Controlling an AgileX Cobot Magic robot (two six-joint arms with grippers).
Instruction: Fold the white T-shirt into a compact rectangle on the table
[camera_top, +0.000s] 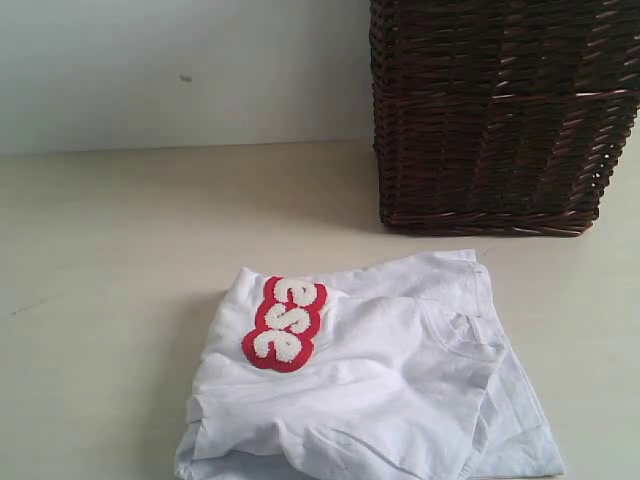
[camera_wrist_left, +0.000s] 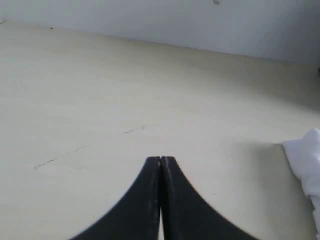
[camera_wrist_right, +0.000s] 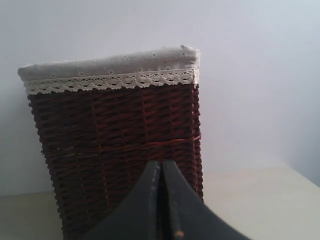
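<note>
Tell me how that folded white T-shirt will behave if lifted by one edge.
The folded white cotton T-shirt will probably flop and unfold: its layers lie loose and uneven. Pushed across the smooth pale cream table, it would likely bunch up rather than slide whole, given its soft wrinkles.

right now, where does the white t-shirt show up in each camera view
Exterior view: the white T-shirt lies low in the middle, nearer the camera than the wicker basket.
Left wrist view: only a white corner at the frame's edge, apart from the left gripper.
Right wrist view: not in it; the wicker basket stands beyond the right gripper.
Shared landmark: the table, in all three.
</note>
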